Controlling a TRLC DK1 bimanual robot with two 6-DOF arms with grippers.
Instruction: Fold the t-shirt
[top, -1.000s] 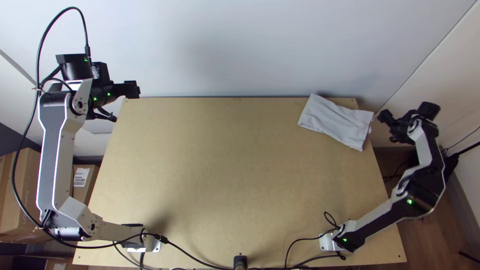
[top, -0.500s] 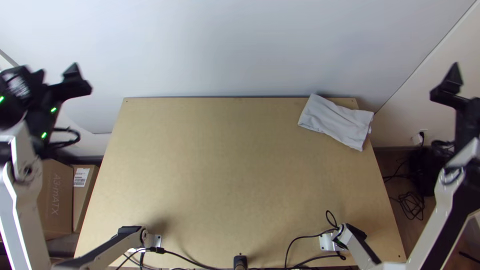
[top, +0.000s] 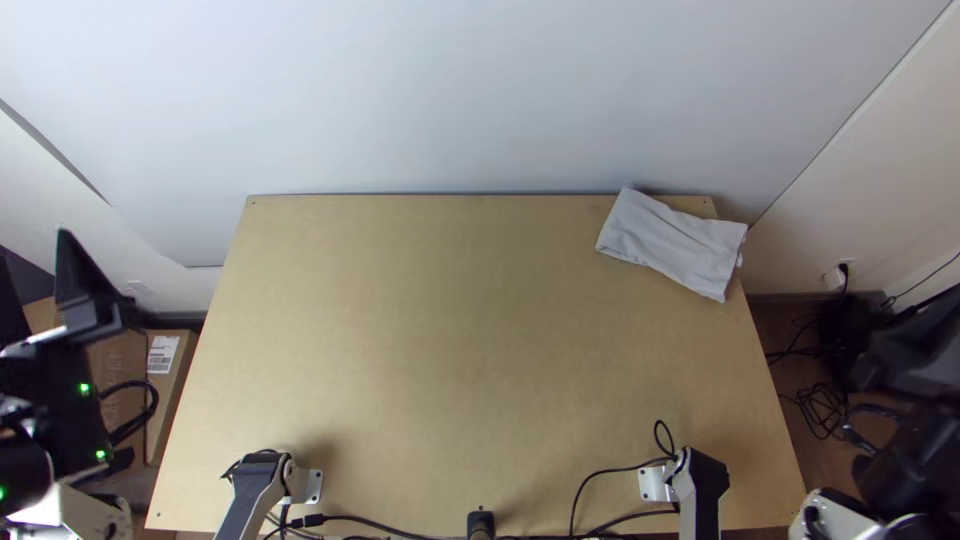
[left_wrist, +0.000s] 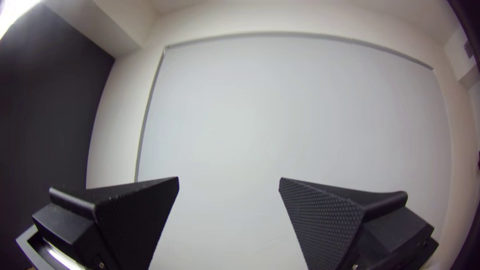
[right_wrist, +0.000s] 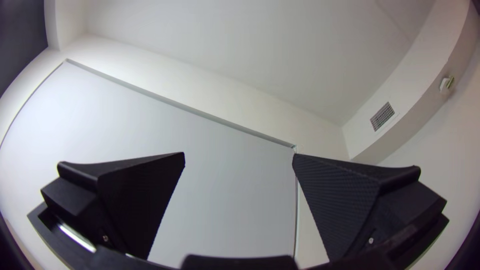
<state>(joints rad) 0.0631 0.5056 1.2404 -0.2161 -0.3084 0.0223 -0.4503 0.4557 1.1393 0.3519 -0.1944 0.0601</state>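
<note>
Your t-shirt (top: 672, 243) is lying folded into a pale, slightly rumpled strip at the far right corner of the table (top: 450, 350), one end poking past the side edge. Your left gripper (top: 80, 280) is hovering off the table's left side, your right gripper (top: 915, 350) off its right; both are standing wide open, holding nothing.

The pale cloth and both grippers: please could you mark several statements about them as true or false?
1. The cloth lies near the far right corner of the table. True.
2. It is spread across the table's middle. False: it is folded into a compact bundle.
3. The left gripper is open. True.
4. The right gripper holds the cloth. False: the right gripper is open, with nothing between its fingers.
</note>
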